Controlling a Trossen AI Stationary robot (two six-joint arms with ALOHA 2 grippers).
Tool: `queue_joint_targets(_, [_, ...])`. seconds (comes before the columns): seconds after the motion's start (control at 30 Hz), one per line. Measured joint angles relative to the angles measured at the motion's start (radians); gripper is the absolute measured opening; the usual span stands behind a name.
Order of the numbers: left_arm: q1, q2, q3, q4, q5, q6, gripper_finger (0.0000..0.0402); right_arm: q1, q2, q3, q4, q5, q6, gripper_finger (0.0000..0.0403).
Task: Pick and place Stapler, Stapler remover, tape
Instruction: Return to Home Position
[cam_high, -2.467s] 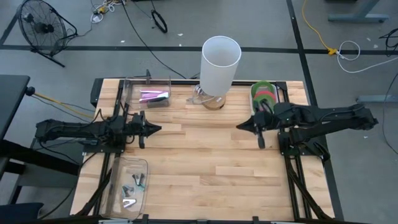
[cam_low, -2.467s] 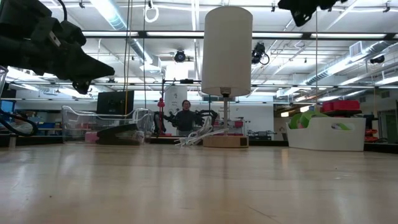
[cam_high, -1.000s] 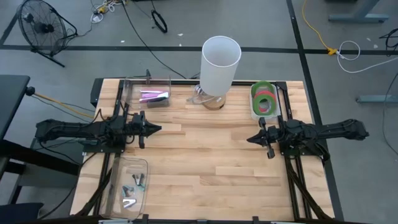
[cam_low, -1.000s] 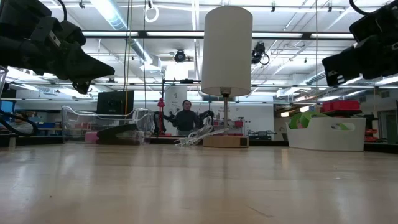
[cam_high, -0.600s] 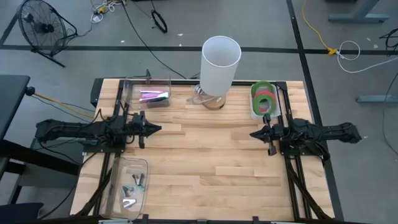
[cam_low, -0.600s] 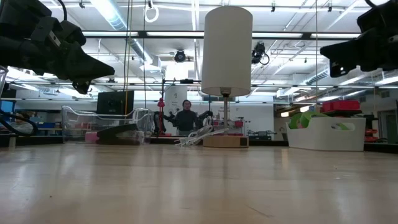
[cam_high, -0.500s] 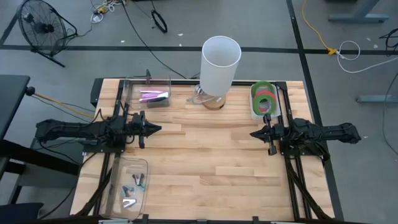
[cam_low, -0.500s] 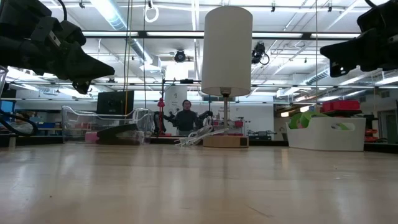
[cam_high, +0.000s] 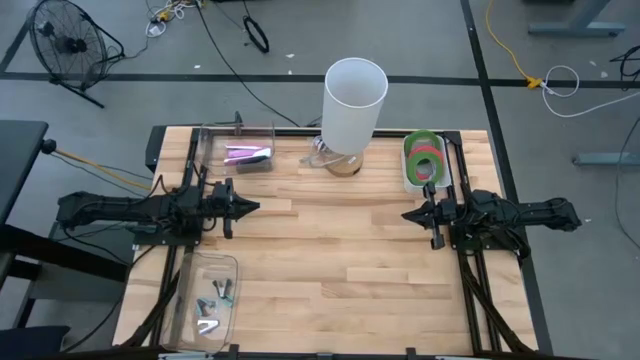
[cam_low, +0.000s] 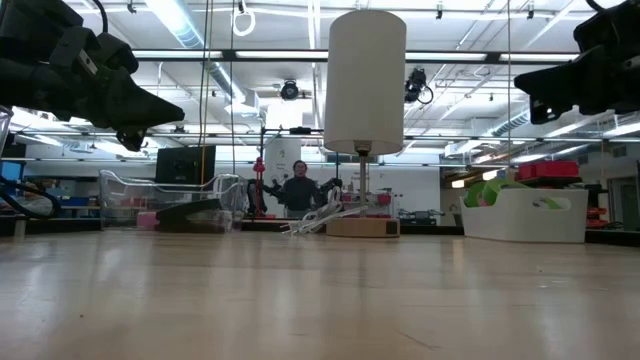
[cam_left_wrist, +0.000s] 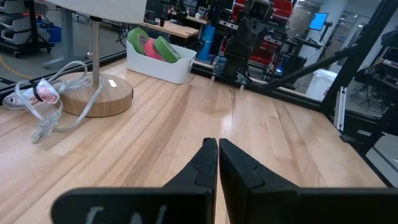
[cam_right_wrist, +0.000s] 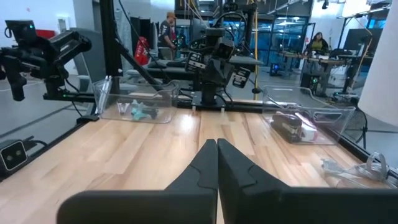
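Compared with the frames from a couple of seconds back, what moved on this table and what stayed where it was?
The right gripper, shut and empty, drew back from the table's middle toward the right edge, clear of the tray, and came lower. Nothing was picked up or let go. The left gripper, also shut, the tape and the lamp stayed put.

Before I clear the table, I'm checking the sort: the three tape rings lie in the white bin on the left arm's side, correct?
No. The tape lies in the white bin on the right arm's side, not the left's; the high view shows it.
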Motion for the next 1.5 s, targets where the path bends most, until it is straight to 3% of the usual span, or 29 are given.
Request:
queue_joint_targets(1.17, [0.0, 0.0, 0.0, 0.0, 0.0, 0.0, 0.0018, 0.0, 0.0, 0.0, 0.0, 0.0, 0.0, 0.0022])
queue_joint_targets(1.5, [-0.056, -0.121, 0.0, -0.033, -0.003, 0.165, 0.0018, 0.0, 0.001, 0.0, 0.0, 0.0, 0.0, 0.0022])
